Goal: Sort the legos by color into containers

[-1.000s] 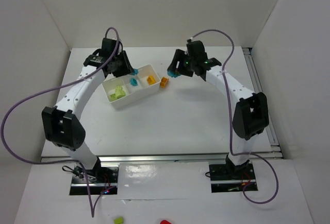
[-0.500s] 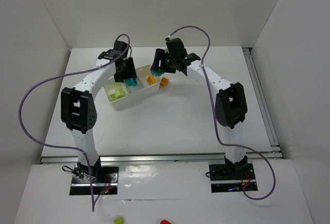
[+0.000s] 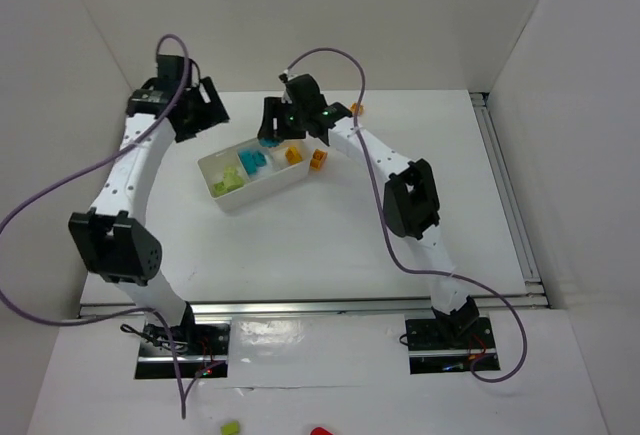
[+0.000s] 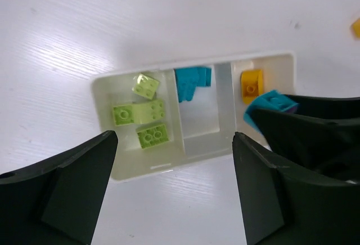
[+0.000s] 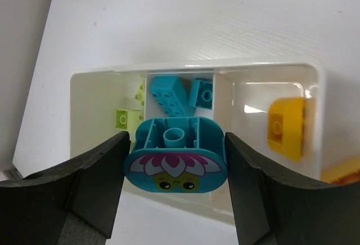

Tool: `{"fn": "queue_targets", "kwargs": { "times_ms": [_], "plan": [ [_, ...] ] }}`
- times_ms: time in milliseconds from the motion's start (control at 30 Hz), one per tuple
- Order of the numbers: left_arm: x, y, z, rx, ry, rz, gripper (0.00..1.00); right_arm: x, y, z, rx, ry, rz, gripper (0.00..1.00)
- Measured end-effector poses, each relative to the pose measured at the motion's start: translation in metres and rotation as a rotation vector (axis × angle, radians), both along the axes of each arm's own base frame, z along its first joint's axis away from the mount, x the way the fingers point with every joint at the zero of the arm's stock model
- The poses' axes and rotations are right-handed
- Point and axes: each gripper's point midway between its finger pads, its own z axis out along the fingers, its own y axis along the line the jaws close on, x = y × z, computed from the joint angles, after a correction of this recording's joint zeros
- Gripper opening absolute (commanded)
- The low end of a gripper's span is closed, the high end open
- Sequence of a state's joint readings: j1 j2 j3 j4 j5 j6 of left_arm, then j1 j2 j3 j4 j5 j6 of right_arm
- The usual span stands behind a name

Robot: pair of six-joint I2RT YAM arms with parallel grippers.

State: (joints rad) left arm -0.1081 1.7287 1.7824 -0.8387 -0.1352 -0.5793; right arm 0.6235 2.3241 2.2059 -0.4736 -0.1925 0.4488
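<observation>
The white three-compartment tray [image 3: 264, 193] holds lime legos [image 4: 139, 114] in its left compartment, cyan legos [image 4: 190, 81] in the middle one and an orange lego [image 4: 251, 83] in the right one. My right gripper [image 5: 175, 160] is shut on the large cyan block with the printed flower face [image 5: 175, 156]. It hangs above the tray's [image 5: 191, 63] middle part, over two cyan bricks [image 5: 169, 94]. My left gripper [image 4: 174, 183] is open with nothing between its fingers. In the top view the left gripper [image 3: 208, 113] is up and to the left of the tray.
An orange brick [image 3: 318, 160] lies on the table just right of the tray, and another orange brick [image 3: 356, 108] lies near the back wall. White walls close in the table at left, back and right.
My left gripper opened over the tray, left a cyan brick in the middle compartment and drew back to the left. My right gripper carried the printed cyan block leftward to above the tray.
</observation>
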Motion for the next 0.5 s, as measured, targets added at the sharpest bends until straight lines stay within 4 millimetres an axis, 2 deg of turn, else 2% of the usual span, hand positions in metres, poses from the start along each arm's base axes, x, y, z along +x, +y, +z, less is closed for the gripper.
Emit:
{"fn": "queue_targets", "kwargs": {
  "times_ms": [67,100,200,300,367,433,500],
  "plan": [
    [-0.007,0.02,0.027,-0.019,-0.063,0.053,0.93,0.001,0.016,-0.007,0.005,-0.003,0.028,0.73],
    [-0.011,0.03,0.04,-0.031,-0.096,0.086,0.93,0.0,0.022,-0.012,0.007,0.0,0.041,0.85],
    [-0.023,0.052,0.069,-0.039,-0.169,0.142,0.93,-0.004,0.034,-0.029,-0.002,0.025,0.076,1.0],
    [-0.027,0.053,0.078,-0.051,-0.192,0.138,0.93,-0.009,0.034,-0.037,-0.025,0.042,0.088,1.0],
    [-0.027,0.049,0.074,-0.065,-0.182,0.123,0.93,-0.006,0.029,-0.031,-0.029,0.029,0.074,0.99],
    [-0.027,0.042,0.067,-0.08,-0.161,0.101,0.91,-0.006,0.014,-0.024,-0.043,0.022,0.045,0.91],
    [-0.025,0.035,0.062,-0.087,-0.146,0.077,0.9,-0.008,-0.015,-0.017,-0.069,0.024,-0.009,0.84]
  ]
}}
